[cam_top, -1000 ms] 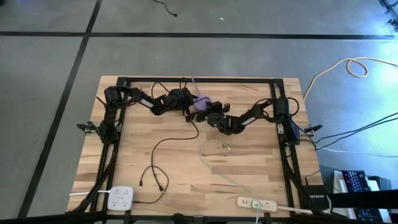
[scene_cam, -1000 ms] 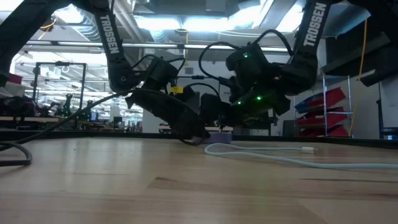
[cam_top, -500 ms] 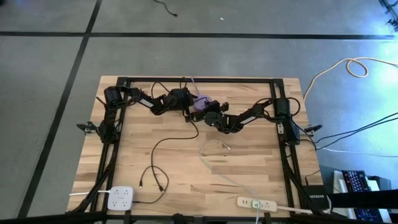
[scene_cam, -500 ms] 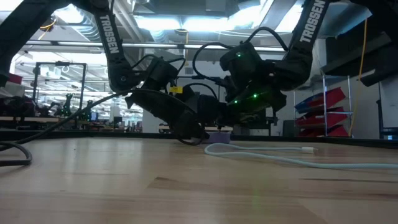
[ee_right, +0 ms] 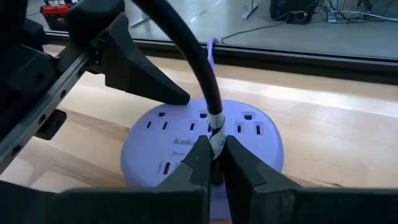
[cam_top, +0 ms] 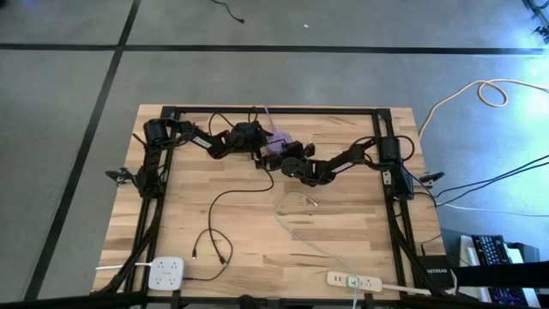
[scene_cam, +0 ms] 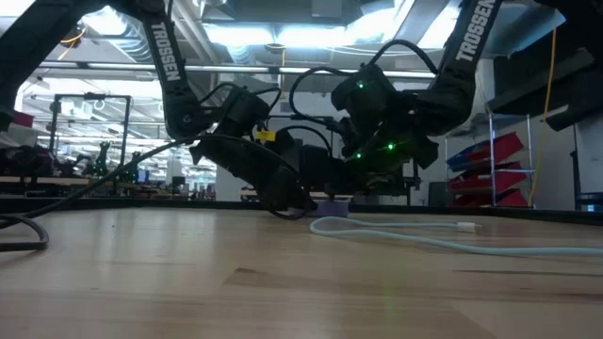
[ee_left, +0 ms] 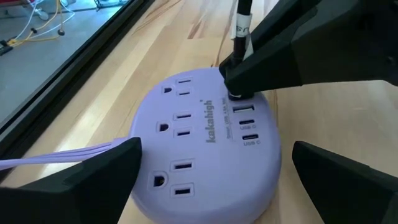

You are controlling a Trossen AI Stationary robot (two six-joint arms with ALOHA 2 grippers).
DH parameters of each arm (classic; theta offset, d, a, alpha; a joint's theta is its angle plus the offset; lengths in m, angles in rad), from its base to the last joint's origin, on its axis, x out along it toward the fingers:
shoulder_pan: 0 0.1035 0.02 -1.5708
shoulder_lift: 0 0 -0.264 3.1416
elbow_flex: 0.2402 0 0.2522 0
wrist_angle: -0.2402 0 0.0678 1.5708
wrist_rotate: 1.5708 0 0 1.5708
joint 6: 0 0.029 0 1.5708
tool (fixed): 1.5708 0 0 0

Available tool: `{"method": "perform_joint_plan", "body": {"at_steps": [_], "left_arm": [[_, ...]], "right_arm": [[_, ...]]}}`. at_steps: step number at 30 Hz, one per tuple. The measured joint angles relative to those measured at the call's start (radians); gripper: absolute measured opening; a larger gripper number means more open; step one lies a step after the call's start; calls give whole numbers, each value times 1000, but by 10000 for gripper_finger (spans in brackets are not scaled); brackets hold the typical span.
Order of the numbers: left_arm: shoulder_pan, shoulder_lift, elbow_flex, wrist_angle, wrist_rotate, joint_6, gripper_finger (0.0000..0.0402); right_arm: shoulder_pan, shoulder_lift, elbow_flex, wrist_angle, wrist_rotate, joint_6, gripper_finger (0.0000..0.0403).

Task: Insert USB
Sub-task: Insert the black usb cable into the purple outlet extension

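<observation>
A round purple power hub point(ee_left: 205, 143) lies flat on the table near its far edge, also visible in the high view point(cam_top: 276, 142). Its top face carries outlets and a row of USB ports point(ee_left: 245, 123). My left gripper point(ee_left: 217, 149) is open, one finger on either side of the hub. My right gripper point(ee_right: 214, 149) is shut on the plug end of a black USB cable point(ee_right: 199, 68), directly over the hub. In the high view my right gripper point(cam_top: 288, 160) sits just near-right of the hub. The rest of the black cable point(cam_top: 214, 206) trails across the table. My left gripper: I cannot tell whether its fingers touch the hub's sides. My right gripper pinches the black cable's plug end point(ee_left: 236, 62) between its two fingers, coming slanting down from the table's right. The plug tip point(ee_left: 235, 95) meets the hub's top face at the head of the USB row, and the fingers hide whether it sits in a port.
A white cable point(cam_top: 296, 210) curls at mid-table and runs toward a white power strip point(cam_top: 354, 280) at the near edge. A white square hub point(cam_top: 167, 273) sits at the near left corner. Black frame rails point(cam_top: 390, 189) border the table's left, right and far sides.
My right gripper has moved down a little, bringing the plug closer onto the purple hub. The hub has stayed in place.
</observation>
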Motion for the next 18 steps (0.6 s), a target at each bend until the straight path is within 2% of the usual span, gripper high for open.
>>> {"method": "perform_joint_plan", "body": {"at_steps": [9,12,18], "left_arm": [[0,0,0,3,6,-16,400],[2,0,0,3,10,-11,400],[9,0,0,3,34,-5,400]], "right_arm": [[-3,2,-1,15,-4,9,1],[-21,0,-2,15,-71,31,1],[-27,-26,0,-27,-106,41,9]]}}
